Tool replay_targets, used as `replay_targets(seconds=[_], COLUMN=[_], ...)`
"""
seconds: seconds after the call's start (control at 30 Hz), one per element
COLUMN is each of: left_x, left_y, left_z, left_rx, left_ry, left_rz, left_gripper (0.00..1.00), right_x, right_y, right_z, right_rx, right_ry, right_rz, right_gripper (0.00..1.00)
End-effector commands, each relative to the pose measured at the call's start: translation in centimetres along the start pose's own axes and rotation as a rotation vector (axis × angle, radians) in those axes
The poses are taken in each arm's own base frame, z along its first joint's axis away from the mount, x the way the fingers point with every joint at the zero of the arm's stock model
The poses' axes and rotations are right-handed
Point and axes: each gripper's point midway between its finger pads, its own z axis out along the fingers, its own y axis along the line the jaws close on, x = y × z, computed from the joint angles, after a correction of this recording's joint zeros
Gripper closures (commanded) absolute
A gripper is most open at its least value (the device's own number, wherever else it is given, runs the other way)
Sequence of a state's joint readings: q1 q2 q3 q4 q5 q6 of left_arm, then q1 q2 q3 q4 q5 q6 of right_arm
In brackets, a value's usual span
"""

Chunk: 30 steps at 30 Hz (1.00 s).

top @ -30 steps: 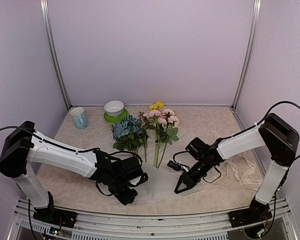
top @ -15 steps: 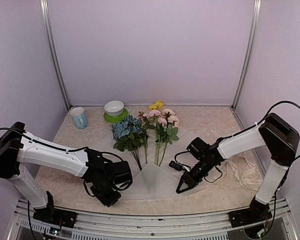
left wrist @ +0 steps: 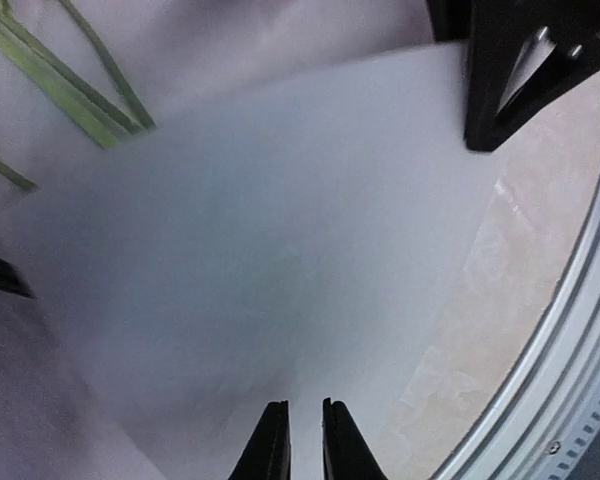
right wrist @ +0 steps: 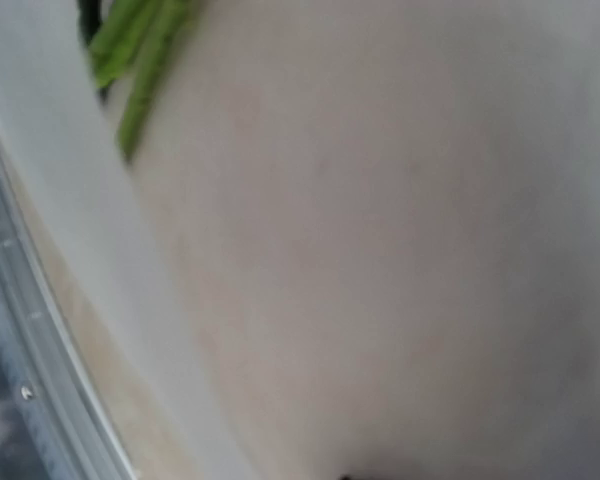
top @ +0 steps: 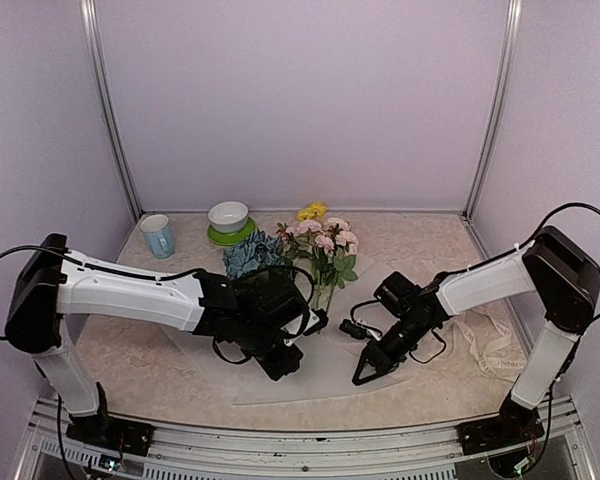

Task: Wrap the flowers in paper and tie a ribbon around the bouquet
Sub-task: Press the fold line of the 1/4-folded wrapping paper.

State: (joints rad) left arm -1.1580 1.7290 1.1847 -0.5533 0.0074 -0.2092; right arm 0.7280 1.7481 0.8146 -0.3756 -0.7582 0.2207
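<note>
Left arm [top: 130, 296] is stretching across the bench [top: 420, 240] middle, blocking the near way to the flowers [top: 315, 250]. Left gripper [top: 283, 368] and right gripper [top: 363, 376] are leaving a slim lane between them. Cup [top: 158, 236] and bowl [top: 228, 214] are crowding back-left; ribbon [top: 480, 345] is lying right. Back-right is offering room.

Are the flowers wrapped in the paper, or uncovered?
Uncovered: the flowers lie bare; the paper is under their stems, not around them.
</note>
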Motion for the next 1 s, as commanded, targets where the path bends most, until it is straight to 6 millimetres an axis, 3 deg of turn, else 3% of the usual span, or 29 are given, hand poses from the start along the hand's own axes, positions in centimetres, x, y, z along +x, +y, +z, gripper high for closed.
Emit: replay_targets(seconds=[0.0, 0.17, 0.23, 0.3, 0.37, 0.43, 0.5, 0.57, 0.63, 0.73, 0.83, 0.97], left_x=[4.2, 6.2, 6.9, 7.1, 7.4, 7.7, 7.7, 7.6, 7.5, 7.6, 8.0, 8.2], left_y=[0.1, 0.8, 0.7, 0.5, 0.3, 0.3, 0.4, 0.5, 0.5, 0.5, 0.6, 0.6], left_z=[3.3, 4.4, 4.8, 5.0, 5.0, 4.9, 4.8, 4.7, 4.7, 4.7, 4.7, 4.6], left_rx=[0.035, 0.053, 0.063, 0.078, 0.089, 0.094, 0.092, 0.089, 0.094, 0.099, 0.1, 0.108], left_ry=[0.129, 0.149, 0.165, 0.166, 0.167, 0.169, 0.165, 0.158, 0.151, 0.151, 0.158, 0.155], left_rz=[0.068, 0.037, 0.034, 0.032, 0.028, 0.027, 0.027, 0.026, 0.024, 0.021, 0.023, 0.024], left_gripper=[0.87, 0.87, 0.87, 0.87, 0.87, 0.87, 0.87, 0.87, 0.87, 0.87, 0.87, 0.87], right_x=[-0.8, -2.1, -2.5, -2.1, -2.2, -3.5, -4.8, -5.2, -4.8, -3.8, -2.2, 0.5], right_y=[-1.4, -1.9, -3.6, -6.4, -6.2, -2.9, 3.0, 6.4, 7.8, 6.6, 3.2, -1.1], right_z=[-1.6, -4.2, -6.4, -9.8, -11.2, -9.6, -6.7, -4.7, -2.5, 0.0, 1.4, 1.7], right_rx=[0.146, 0.288, 0.465, 0.763, 0.845, 0.659, 0.335, 0.154, 0.09, 0.089, 0.151, 0.262], right_ry=[-0.026, -0.066, -0.079, -0.075, -0.078, -0.142, -0.199, -0.224, -0.192, -0.134, -0.083, -0.017], right_rz=[0.026, 0.057, 0.089, 0.126, 0.1, 0.043, -0.051, -0.119, -0.163, -0.128, -0.041, 0.093], right_gripper=[0.79, 0.77, 0.73, 0.73, 0.74, 0.81, 0.87, 0.91, 0.95, 0.98, 1.0, 1.0])
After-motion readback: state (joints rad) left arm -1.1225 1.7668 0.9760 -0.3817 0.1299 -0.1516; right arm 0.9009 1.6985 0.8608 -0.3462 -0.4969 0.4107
